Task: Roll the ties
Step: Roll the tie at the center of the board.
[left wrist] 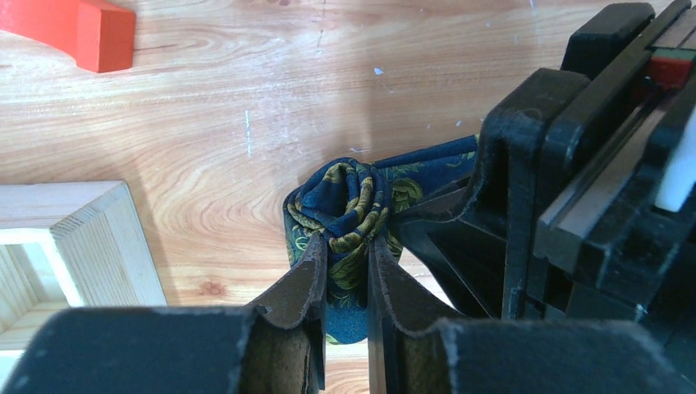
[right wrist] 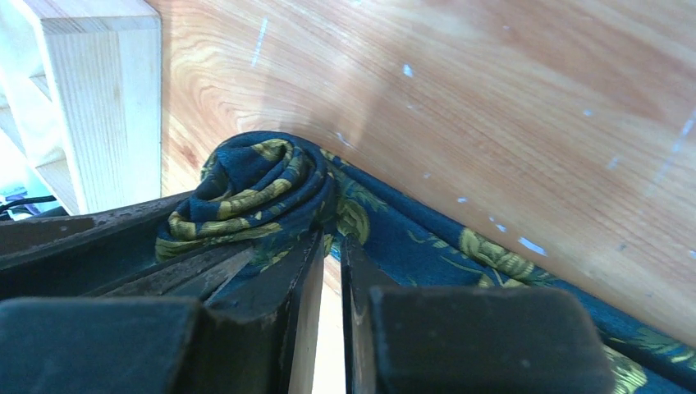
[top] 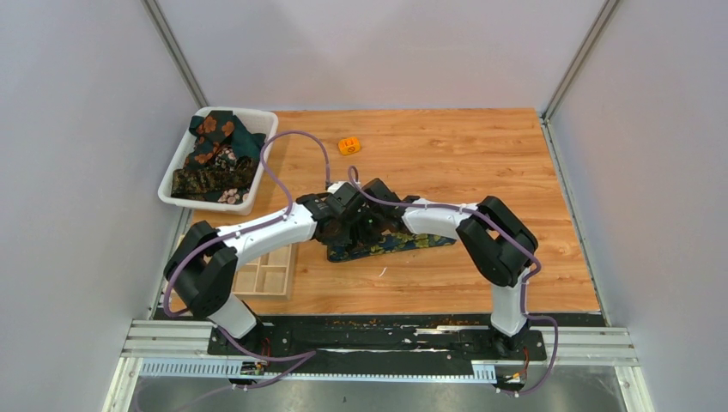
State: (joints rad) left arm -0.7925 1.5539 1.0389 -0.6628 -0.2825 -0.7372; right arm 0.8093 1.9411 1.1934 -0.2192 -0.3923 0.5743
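Note:
The navy tie (top: pixel 403 244) with yellow-green flowers lies on the table in front of both arms. Its left end is wound into a roll (left wrist: pixel 345 195). My left gripper (left wrist: pixel 347 246) is shut on this roll from the near side; in the top view it (top: pixel 342 230) sits over the tie's left end. My right gripper (right wrist: pixel 331 240) is close beside it, its jaws nearly together and pinching the tie where the roll (right wrist: pixel 246 190) meets the flat length (right wrist: pixel 460 246). In the top view, it (top: pixel 367 230) touches the left one. More ties (top: pixel 215 154) fill the basket.
A white basket (top: pixel 257 120) stands at the back left. A wooden compartment tray (top: pixel 266 276) lies just left of the roll, also in the left wrist view (left wrist: pixel 66 238) and the right wrist view (right wrist: pixel 98 98). A small orange piece (top: pixel 348 145) lies farther back.

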